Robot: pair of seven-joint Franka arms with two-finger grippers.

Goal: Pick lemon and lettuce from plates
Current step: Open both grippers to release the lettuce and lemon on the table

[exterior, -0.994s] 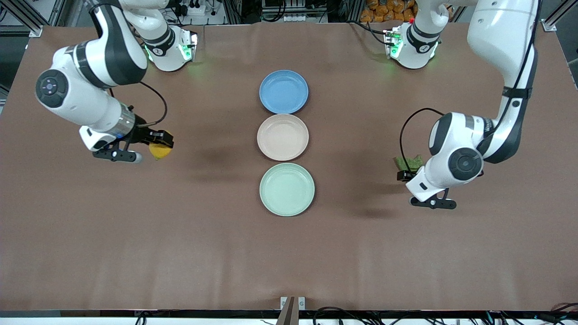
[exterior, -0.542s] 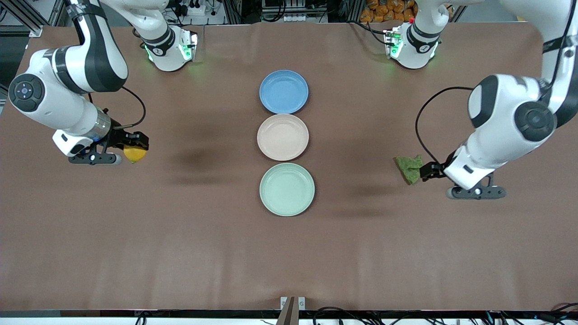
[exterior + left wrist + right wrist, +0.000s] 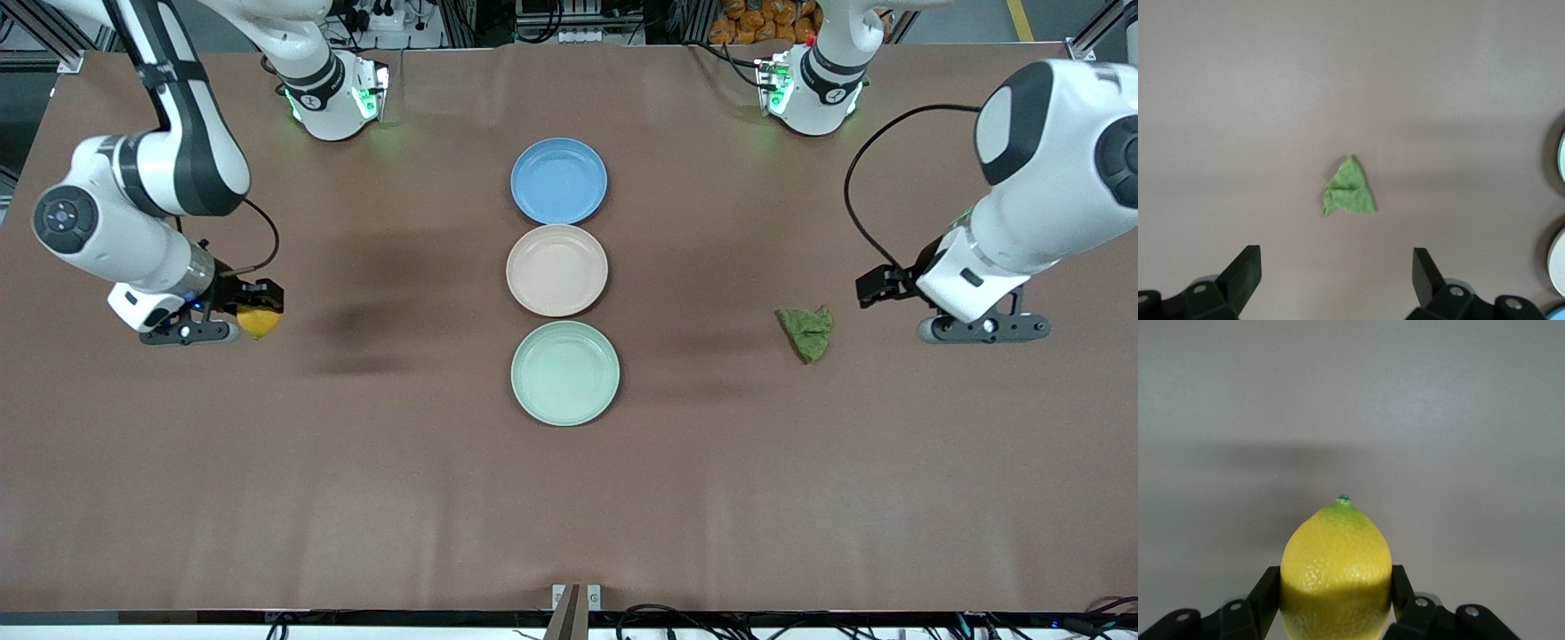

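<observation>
Lemon (image 3: 259,323) sits clamped between the two fingers of the right gripper (image 3: 260,298), held over bare brown table (image 3: 356,498) toward the right arm's end, well apart from the plates; in the right wrist view the yellow fruit (image 3: 1336,577) fills the gap between the black fingers (image 3: 1266,593), its small green tip pointing away from the gripper (image 3: 1336,593). Lettuce (image 3: 806,331), a wrinkly green triangular piece, lies flat on the table toward the left arm's end, touched by nothing and well clear of the plates. The left gripper (image 3: 876,287) hangs high above the table, toward the left arm's end, with its fingers spread wide and nothing between them; the left wrist view shows the leaf (image 3: 1349,189) lying on the cloth apart from the two parted fingertips (image 3: 1245,270) of that gripper (image 3: 1337,267). Three plates stand in a row down the middle of the table: the pale mint green plate (image 3: 564,373) nearest the front camera, the beige-pink plate (image 3: 556,270) next, and the blue plate (image 3: 558,180) farthest. None of the three holds anything.
</observation>
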